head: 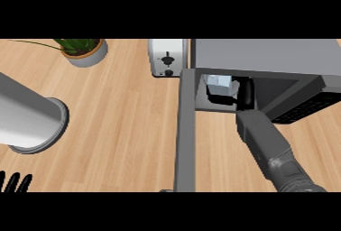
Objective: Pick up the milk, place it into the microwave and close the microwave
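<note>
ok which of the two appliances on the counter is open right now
The microwave: its door hangs wide open, with the milk and right hand inside. The toaster beside it has no door.

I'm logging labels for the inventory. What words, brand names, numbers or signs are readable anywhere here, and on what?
None can be read.
milk carton, inside the microwave: no legible print on the faces that show.
microwave control panel: dark marks, too blurred to read.
toaster: knobs only, no text.

Pale blue and white milk carton (218,82), grey microwave (266,54), black right hand (245,92), light wood-grain counter (120,122), green plant (76,44) in a grey pot (90,57).
</note>
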